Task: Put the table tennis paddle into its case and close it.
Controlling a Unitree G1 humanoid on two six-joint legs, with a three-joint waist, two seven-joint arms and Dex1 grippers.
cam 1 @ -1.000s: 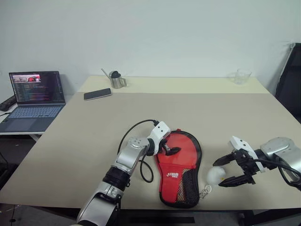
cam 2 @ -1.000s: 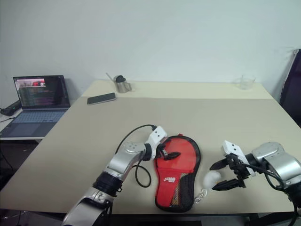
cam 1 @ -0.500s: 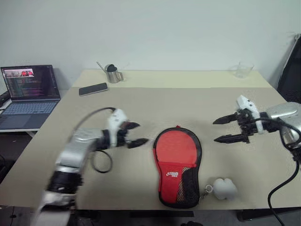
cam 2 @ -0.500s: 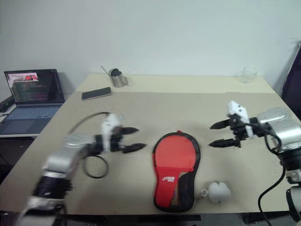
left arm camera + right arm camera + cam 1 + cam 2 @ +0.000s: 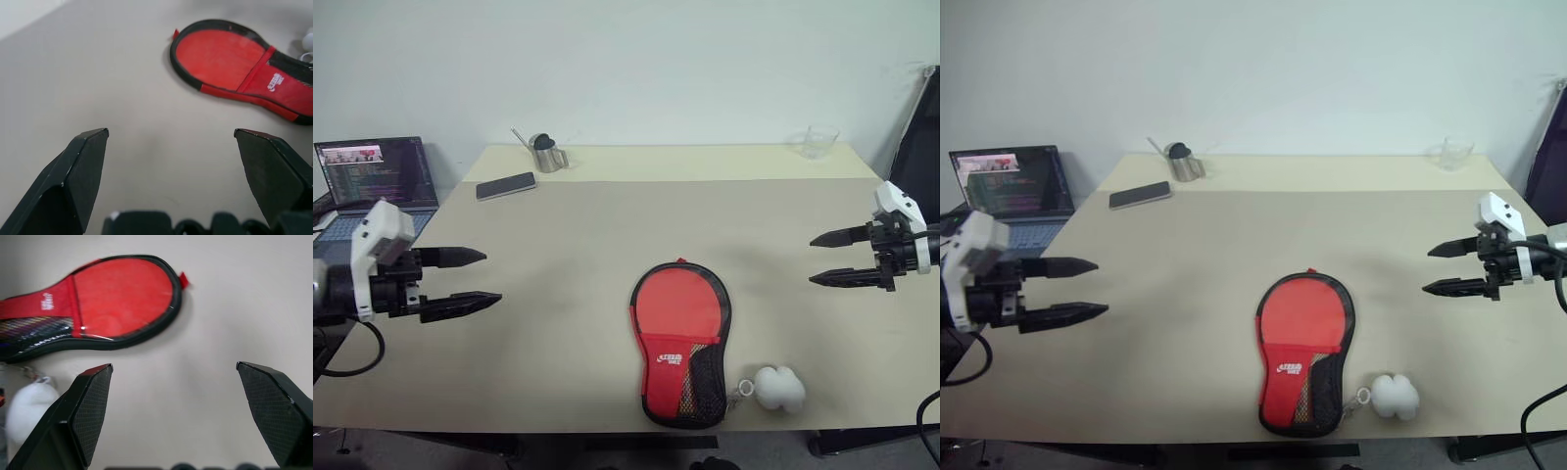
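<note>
The case [image 5: 680, 338] lies flat near the table's front edge, red face up, its black mesh pocket and white logo toward me. A white fluffy charm [image 5: 779, 388] rests on the table at its right end. The table tennis paddle is hidden. My left gripper [image 5: 491, 277] hovers open far to the left of the case, pointing toward it. At the table's right side my right gripper [image 5: 811, 261] hangs open, also aimed inward. Neither touches the case, and nothing sits between either pair of fingers. The wrist views show the case [image 5: 234, 68] [image 5: 107, 298] beyond the spread fingertips.
A laptop [image 5: 374, 176] stands on a side desk at the left. A phone [image 5: 506, 185] and a small metal pitcher [image 5: 548, 155] lie at the table's back left. A clear cup [image 5: 819, 142] sits at the back right, next to a dark chair [image 5: 922, 147].
My left gripper has left the top of the case, swinging far left and up. The right gripper has risen and pulled right, away from the charm. The case has stayed put.
</note>
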